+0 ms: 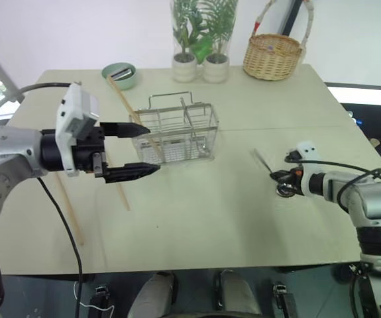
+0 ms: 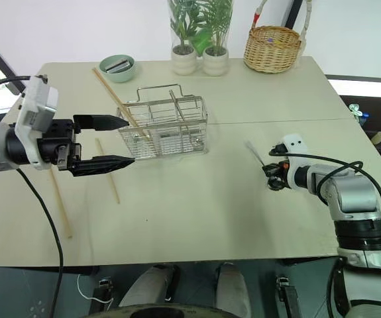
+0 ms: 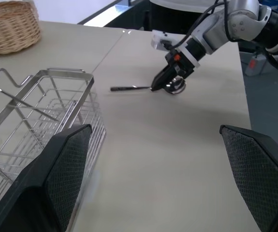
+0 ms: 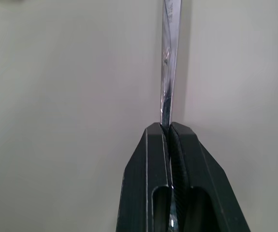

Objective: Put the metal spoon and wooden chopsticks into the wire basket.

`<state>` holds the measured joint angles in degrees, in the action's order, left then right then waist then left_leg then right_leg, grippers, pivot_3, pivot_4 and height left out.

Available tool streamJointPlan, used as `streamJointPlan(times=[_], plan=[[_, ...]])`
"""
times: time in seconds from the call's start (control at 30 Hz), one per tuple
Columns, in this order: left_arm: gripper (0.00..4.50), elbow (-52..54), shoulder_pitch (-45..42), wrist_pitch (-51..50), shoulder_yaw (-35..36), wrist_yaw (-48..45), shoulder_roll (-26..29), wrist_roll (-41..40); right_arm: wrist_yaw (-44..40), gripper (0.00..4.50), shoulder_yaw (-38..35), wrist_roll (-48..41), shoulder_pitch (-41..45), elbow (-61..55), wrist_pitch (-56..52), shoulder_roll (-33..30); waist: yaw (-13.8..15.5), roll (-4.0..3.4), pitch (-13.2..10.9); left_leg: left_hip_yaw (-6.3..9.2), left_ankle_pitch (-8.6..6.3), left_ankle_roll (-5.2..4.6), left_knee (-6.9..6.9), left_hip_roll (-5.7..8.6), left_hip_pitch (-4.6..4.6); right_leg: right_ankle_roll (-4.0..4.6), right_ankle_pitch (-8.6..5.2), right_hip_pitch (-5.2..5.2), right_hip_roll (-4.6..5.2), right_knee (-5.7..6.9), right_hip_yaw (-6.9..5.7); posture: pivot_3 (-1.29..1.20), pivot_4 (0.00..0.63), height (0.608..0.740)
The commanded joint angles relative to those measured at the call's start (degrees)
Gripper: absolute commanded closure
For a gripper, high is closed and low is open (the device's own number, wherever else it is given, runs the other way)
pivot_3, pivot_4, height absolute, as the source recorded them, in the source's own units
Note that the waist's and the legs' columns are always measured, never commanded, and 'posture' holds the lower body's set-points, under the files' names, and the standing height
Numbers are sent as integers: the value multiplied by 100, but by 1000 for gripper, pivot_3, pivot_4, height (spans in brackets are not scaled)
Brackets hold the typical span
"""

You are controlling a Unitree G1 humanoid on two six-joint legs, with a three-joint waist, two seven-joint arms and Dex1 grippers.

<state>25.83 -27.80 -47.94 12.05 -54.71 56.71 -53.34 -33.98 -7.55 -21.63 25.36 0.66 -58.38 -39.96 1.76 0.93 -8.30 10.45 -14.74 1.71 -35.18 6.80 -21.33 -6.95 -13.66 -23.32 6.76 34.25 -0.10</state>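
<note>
My right gripper (image 1: 277,177) is shut on the metal spoon (image 4: 170,58) at the table's right. It pinches the handle near the bowl, and the thin handle (image 3: 129,88) points toward the wire basket (image 1: 183,129), low by the tabletop. The basket stands mid-table with one wooden chopstick (image 1: 127,106) leaning in its left end. Two more chopsticks lie flat on the table, one (image 2: 107,173) in front of the basket and one (image 2: 61,202) further left. My left gripper (image 1: 149,149) hovers open beside the basket's left front corner, with nothing between its fingers.
A green bowl (image 1: 119,73) sits at the back left. Two whitish pots with plants (image 1: 200,66) and a round wicker basket (image 1: 273,56) stand along the back edge. The table's right edge runs close behind my right arm.
</note>
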Motion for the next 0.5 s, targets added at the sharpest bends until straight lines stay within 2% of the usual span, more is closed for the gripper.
streamJointPlan(times=[0.03,0.17,0.23,0.37,0.5], plan=[[0,-59,-138,98,121,58,-8,62,345,4478,-734,-205,733,-94,398,165,-13,-1,0,0,0,0,1,0,1,-2,1,0,0,1,0,0,150,710],[0,-180,-168,165,190,92,-5,161,660,4478,-1105,-479,1560,-244,564,528,-104,-1,-1,4,1,1,3,0,0,-3,3,-1,-1,0,0,0,150,710],[0,-272,-204,205,230,111,-15,217,872,4478,-1154,-700,2083,-388,615,937,-136,2,1,6,1,1,4,0,1,-4,3,-1,-1,0,-1,0,150,710],[0,-439,-305,297,237,168,-66,327,1224,4478,-915,-939,2609,-635,697,1845,-239,2,1,11,2,3,7,-3,1,-5,5,-3,-4,2,0,0,150,710],[0,-535,-397,348,234,266,-142,396,1398,4478,-358,-824,2617,-631,1087,2671,-266,1,1,15,4,7,6,-3,3,-3,8,-6,-6,10,0,0,150,710]])
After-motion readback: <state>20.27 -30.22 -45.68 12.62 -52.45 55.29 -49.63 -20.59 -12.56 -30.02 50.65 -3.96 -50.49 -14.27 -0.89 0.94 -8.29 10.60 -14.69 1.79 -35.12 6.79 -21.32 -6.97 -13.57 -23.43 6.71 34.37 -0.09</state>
